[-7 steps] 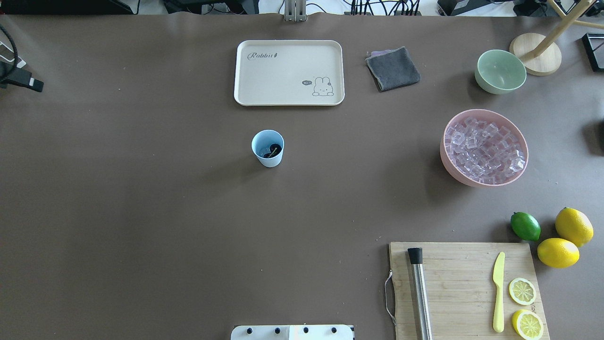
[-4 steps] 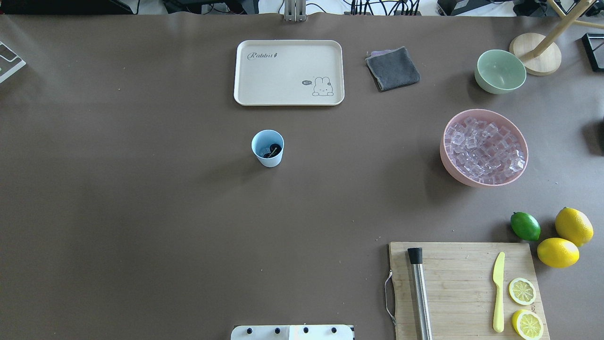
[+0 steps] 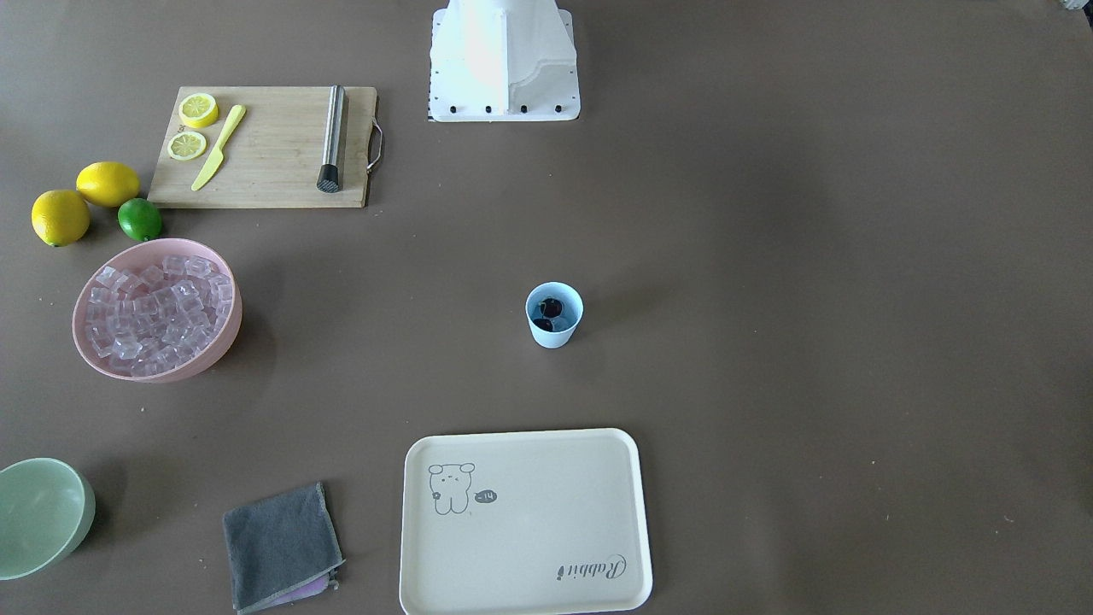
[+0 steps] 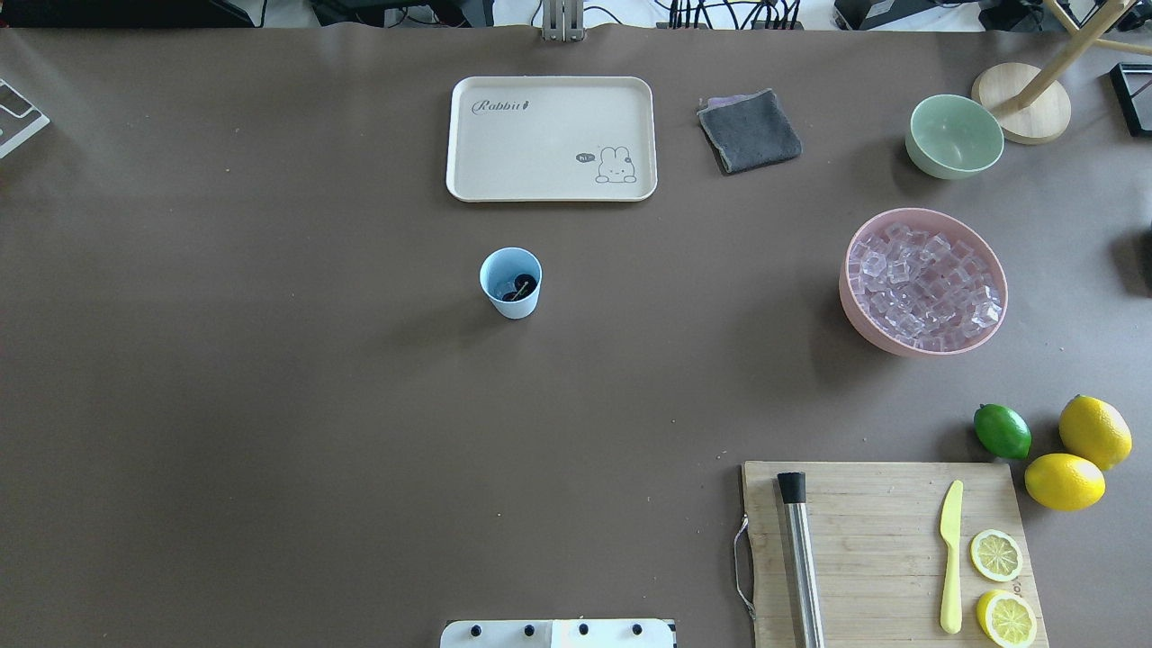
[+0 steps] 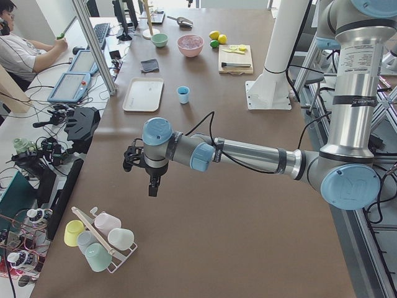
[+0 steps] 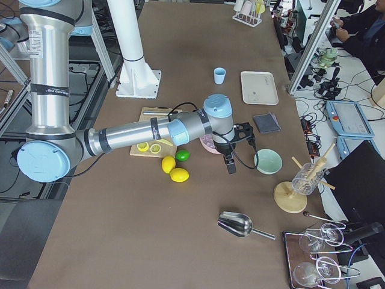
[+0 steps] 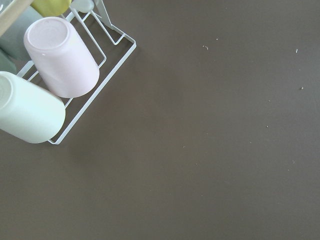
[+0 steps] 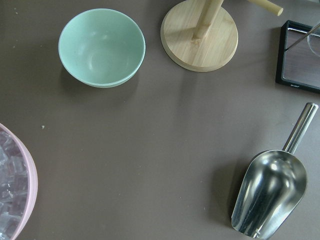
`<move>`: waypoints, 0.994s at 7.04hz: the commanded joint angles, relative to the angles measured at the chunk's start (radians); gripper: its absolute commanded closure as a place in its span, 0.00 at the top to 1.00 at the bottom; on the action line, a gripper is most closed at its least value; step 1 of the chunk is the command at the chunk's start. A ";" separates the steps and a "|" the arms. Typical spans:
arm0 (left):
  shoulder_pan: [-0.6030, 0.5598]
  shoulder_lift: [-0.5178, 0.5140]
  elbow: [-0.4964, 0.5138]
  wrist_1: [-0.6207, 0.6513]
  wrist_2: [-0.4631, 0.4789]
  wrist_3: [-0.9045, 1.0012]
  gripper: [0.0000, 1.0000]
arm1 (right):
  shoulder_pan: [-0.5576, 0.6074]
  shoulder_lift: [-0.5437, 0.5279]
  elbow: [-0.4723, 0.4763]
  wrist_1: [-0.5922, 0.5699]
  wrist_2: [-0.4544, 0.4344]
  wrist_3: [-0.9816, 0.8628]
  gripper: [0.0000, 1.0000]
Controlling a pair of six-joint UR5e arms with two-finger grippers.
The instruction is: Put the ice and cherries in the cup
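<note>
Our cup (image 4: 511,282) stands upright on the bare table (image 4: 270,405), near the middle, just in front of the tray (image 4: 550,138); the cherries (image 4: 519,288) lie inside it, dark against the blue; whether any cube lies with them we cannot tell. The ice (image 4: 924,288) fills the pink bowl (image 4: 866,328), well off to our right of the cup; the lime (image 4: 1002,430) and two lemons sit between that bowl and the board (image 4: 877,540). Our left gripper (image 5: 152,184) hangs pointing down over bare table at the left end, near a rack of upturned cups (image 5: 99,239) and well apart from the cup; its jaws show only from the side, so we cannot tell how they stand. Our right gripper (image 6: 230,164) hangs pointing down between the pink bowl and the green bowl (image 6: 267,161); a scoop (image 8: 270,197) lies beyond it; here too we cannot tell whether the jaws are wide or narrow.
</note>
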 commanded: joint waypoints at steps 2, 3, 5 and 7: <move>-0.001 -0.005 0.019 0.031 0.019 -0.005 0.98 | 0.000 0.027 -0.035 -0.008 0.078 -0.001 1.00; -0.004 -0.010 0.005 0.027 0.007 0.004 0.98 | 0.000 0.031 -0.033 -0.007 0.078 0.000 1.00; -0.009 -0.022 0.007 0.025 0.016 0.006 0.98 | 0.002 0.052 -0.040 -0.008 0.069 0.006 1.00; -0.012 -0.013 0.007 0.031 0.011 0.006 0.98 | 0.005 0.051 -0.037 -0.007 0.070 0.008 1.00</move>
